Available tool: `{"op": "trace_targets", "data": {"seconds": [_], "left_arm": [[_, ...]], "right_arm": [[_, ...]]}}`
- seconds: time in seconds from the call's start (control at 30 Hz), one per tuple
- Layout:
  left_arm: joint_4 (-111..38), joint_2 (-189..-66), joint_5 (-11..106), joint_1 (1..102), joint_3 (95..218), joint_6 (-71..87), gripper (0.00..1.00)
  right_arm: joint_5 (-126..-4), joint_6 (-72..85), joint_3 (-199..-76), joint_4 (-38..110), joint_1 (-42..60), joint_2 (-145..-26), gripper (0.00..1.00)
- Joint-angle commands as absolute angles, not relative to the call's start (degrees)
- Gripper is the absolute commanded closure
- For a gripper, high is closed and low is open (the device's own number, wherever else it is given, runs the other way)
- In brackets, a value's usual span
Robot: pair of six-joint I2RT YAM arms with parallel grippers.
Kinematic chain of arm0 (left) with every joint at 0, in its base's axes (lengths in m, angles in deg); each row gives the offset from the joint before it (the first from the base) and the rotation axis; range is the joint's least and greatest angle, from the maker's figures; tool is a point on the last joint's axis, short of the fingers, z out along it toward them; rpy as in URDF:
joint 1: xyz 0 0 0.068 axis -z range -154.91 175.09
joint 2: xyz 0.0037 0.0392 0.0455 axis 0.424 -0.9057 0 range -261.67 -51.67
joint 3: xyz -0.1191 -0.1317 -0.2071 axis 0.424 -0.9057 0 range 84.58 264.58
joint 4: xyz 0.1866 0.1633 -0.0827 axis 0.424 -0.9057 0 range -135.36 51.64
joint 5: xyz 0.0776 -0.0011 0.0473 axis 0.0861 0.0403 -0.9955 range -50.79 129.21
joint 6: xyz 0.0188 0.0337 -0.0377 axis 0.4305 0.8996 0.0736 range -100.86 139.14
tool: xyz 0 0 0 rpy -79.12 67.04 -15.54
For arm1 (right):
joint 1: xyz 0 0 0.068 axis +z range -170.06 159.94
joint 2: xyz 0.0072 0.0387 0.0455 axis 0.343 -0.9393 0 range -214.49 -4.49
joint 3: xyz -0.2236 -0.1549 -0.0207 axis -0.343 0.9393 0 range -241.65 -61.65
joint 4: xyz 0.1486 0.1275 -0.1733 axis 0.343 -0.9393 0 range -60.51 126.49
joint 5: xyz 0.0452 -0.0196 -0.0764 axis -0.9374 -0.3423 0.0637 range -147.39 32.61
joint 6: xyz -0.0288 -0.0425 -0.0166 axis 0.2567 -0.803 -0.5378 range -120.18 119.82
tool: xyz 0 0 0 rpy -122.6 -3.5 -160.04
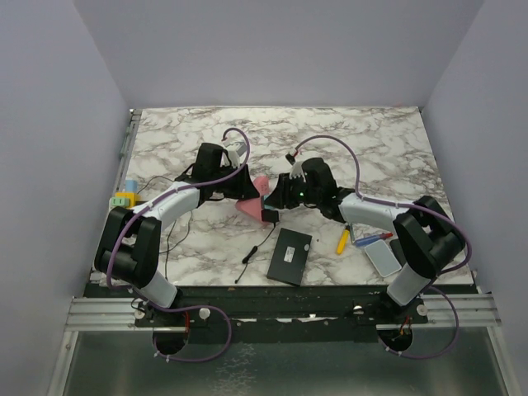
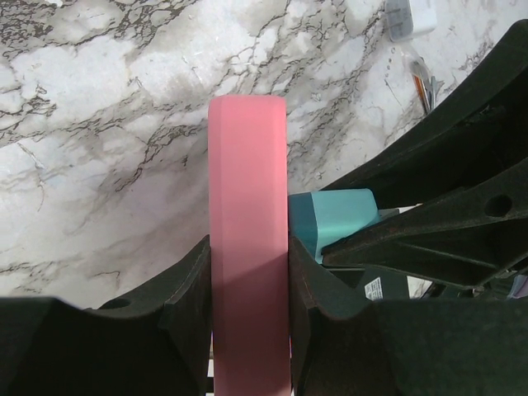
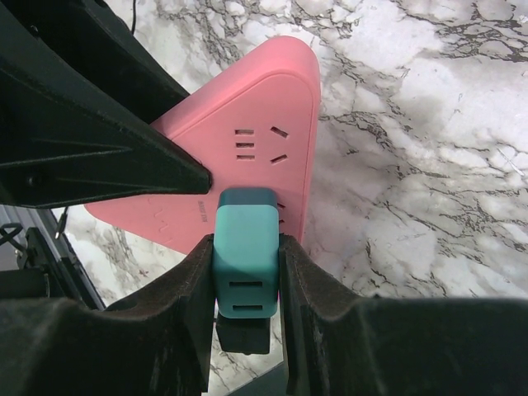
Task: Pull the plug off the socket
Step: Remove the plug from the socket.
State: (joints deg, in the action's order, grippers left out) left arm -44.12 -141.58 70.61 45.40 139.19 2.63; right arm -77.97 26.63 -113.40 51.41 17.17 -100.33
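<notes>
The socket (image 1: 250,202) is a pink, triangular block held off the marble table between the two arms. My left gripper (image 2: 247,280) is shut on the socket (image 2: 247,206), pinching its broad faces between both pads. The teal plug (image 3: 246,247) has its front end against the pink socket face (image 3: 247,124), and no prongs show. My right gripper (image 3: 246,272) is shut on the plug's two sides. In the left wrist view the plug (image 2: 330,219) shows just right of the pink block. From above, the right gripper (image 1: 276,198) meets the left gripper (image 1: 241,191) at the socket.
A black flat box (image 1: 289,256) lies near the front edge with a thin black cable (image 1: 254,247) to its left. A yellow item (image 1: 342,240), pens (image 1: 373,239) and a white device (image 1: 384,257) lie at the right. Coloured blocks (image 1: 125,196) sit at the left edge.
</notes>
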Motion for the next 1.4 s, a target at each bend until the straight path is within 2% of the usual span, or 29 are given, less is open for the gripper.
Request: {"op": "trace_targets", "data": {"seconds": [0.0,0.4,0.8,1.37], "left_arm": [[-43.9,-141.8,67.3,45.0,139.6,4.1,1.0],[-43.9,-141.2,67.4,45.1,139.5,4.1,1.0],[-44.0,-140.8,66.8,45.1,139.4,4.4,1.0],[-44.1,-141.0,66.2,45.0,139.3,4.9,1.0]], "right_arm": [[-74.8,28.2,-116.2,50.1,19.1,-100.8,1.0],[-66.5,29.8,-119.0,46.2,24.4,-102.4,1.0],[-64.8,29.8,-119.0,45.6,25.1,-101.9,1.0],[-88.7,28.0,-110.9,61.7,20.6,-99.8,1.0]]}}
